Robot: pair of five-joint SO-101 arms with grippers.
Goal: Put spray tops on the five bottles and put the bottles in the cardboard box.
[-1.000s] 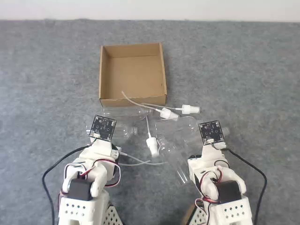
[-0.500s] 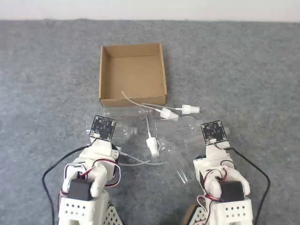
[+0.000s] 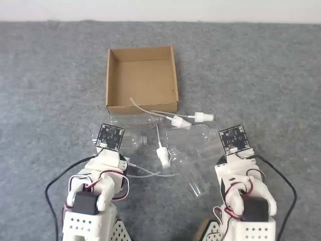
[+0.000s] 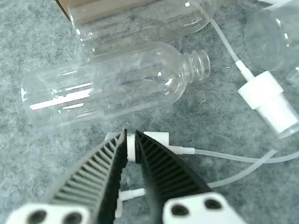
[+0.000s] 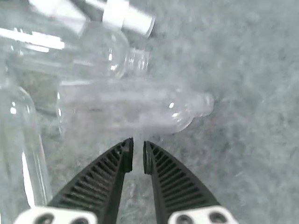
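The open cardboard box (image 3: 142, 80) holds nothing. Several clear bottles lie uncapped in front of it, such as one (image 3: 134, 120) against its wall and one (image 3: 189, 173) between the arms. White spray tops (image 3: 180, 121) (image 3: 203, 117) (image 3: 163, 155) lie loose among them. My left gripper (image 4: 131, 137) is slightly open, its tips just over a spray top (image 4: 156, 137) with a long tube, close to a bottle (image 4: 112, 88). My right gripper (image 5: 137, 144) is shut and holds nothing, a short way from a lying bottle (image 5: 135, 109).
Grey carpet (image 3: 271, 75) covers the table, with free room left and right of the box. The left arm (image 3: 108, 150) and right arm (image 3: 235, 150) stand at the near edge. Thin tubes (image 3: 150, 173) trail from the spray tops.
The right arm has swung to the right, away from the pile of bottles. The left arm and all the objects have stayed put.
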